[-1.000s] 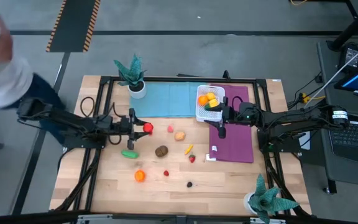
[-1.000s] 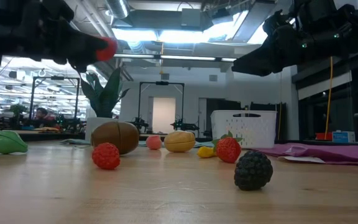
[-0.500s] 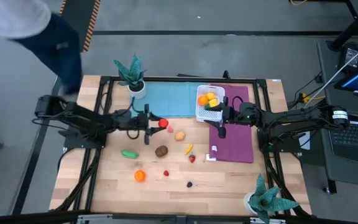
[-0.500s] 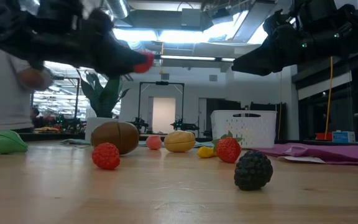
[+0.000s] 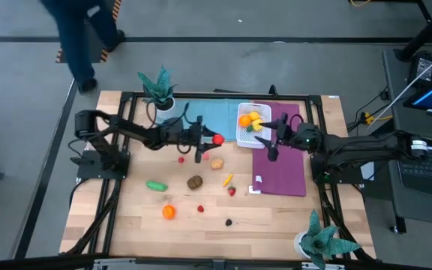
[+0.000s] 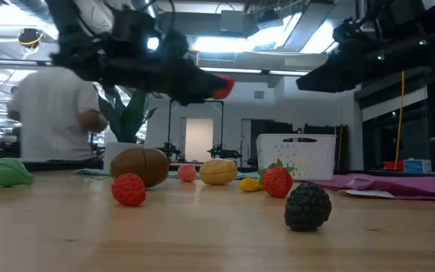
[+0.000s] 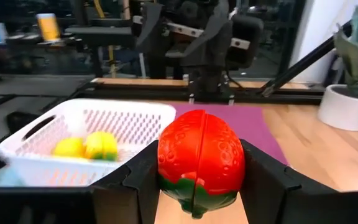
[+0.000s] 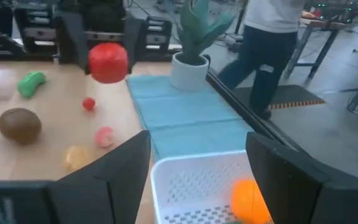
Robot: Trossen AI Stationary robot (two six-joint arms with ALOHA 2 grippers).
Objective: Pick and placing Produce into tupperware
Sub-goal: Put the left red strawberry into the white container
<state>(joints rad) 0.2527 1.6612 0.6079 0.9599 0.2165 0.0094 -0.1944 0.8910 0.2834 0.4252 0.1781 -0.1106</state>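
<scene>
My left gripper (image 5: 214, 140) is shut on a red toy fruit (image 7: 201, 158) with a green base and holds it above the table, just left of the tupperware (image 5: 252, 126). The tupperware is a white perforated container that holds orange and yellow pieces. It rests on the blue mat and the purple mat. My right gripper (image 5: 272, 142) hovers open beside the tupperware's near right corner, over the purple mat, with nothing between its fingers (image 8: 107, 180). Loose produce lies on the wood: a green piece (image 5: 156, 185), a brown one (image 5: 194, 181), an orange one (image 5: 169, 212) and several small ones. My left gripper pinches the red fruit's two sides (image 7: 166, 168) between its two fingers, one on each side. The fingers lie level and come from the table's left. The fruit is lifted clear of the table, its green base (image 7: 194, 196) turned down.
Two teal potted plants stand at the far left (image 5: 160, 90) and the near right (image 5: 321, 240). A blue mat (image 5: 201, 120) and a purple mat (image 5: 283, 169) lie on the table. A person (image 5: 81, 37) walks beyond the table's far left corner. Bare wood lies near the front edge.
My left gripper has carried the red fruit level toward the table's right edge, from left of centre to just beside the tupperware. My right gripper has drawn back a little toward the right edge. The person has walked along behind the table's far left.
</scene>
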